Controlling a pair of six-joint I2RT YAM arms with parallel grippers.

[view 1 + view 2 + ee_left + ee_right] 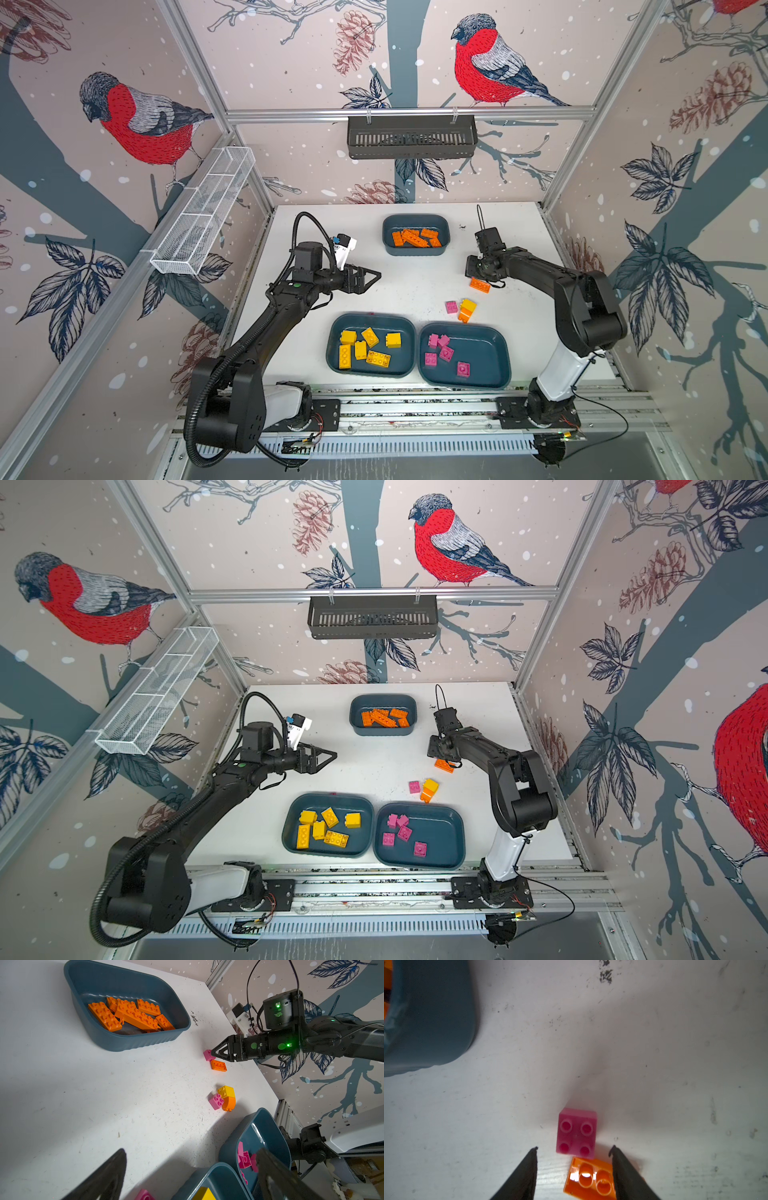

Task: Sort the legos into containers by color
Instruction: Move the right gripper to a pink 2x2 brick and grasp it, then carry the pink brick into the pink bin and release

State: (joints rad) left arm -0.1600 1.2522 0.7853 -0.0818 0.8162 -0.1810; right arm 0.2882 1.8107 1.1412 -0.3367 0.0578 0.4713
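Observation:
My right gripper (574,1148) is low over the table's right middle, open, its fingers either side of a loose orange lego (591,1178) that touches one finger. A pink lego (577,1133) lies just past the fingertips. Nearer the front lie another pink lego (451,307) and a yellow lego (468,306) stacked on an orange one. My left gripper (372,276) hovers open and empty at left centre. The containers: a small back tub (415,217) holds orange legos, the front left tub (370,318) yellow ones, the front right tub (482,357) pink ones.
A black slotted basket (411,137) hangs on the back wall. On the left wall hangs a white mesh basket (203,212). The arms' mounting rail (415,409) runs along the table's front edge, close in front of the two front tubs.

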